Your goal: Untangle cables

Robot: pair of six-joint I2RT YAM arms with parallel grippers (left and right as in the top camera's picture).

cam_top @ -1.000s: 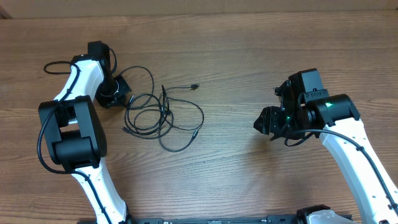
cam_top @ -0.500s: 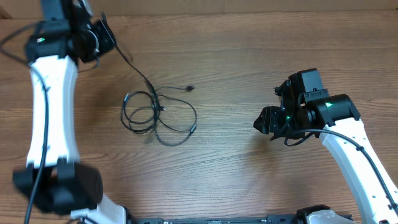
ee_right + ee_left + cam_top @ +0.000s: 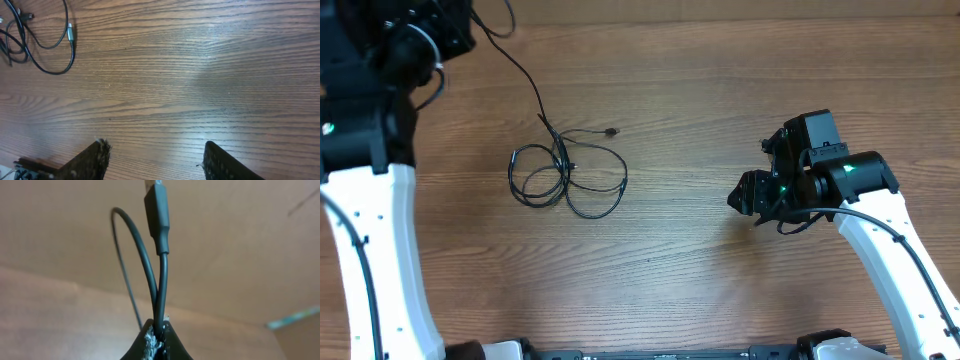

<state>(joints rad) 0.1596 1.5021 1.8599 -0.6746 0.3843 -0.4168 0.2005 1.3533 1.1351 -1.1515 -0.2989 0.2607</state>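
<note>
Overhead shows the cables (image 3: 563, 163) partly lifted off the wood table (image 3: 700, 90), one strand pinched in the left claw (image 3: 157, 339); the right claw (image 3: 154, 152) is partly open.

**Table** (image 3: 700, 90): mid-brown wood with fine, darker grain lines running side to side.
**Cables** (image 3: 565, 178): black throughout. One plug (image 3: 70, 33) ends in a silver-grey tip.
**Arms** (image 3: 370, 230): white shells with black joints and housings. The right arm shows green indicator lights (image 3: 847, 168).
**Left gripper** (image 3: 157, 342): black, with edges flecked pale grey.
**Right gripper** (image 3: 156, 150): black.
**Backdrop** (image 3: 240, 240), left wrist view: plain tan. The strip (image 3: 295, 317) at its lower right appears teal, though it is blurred.
</note>
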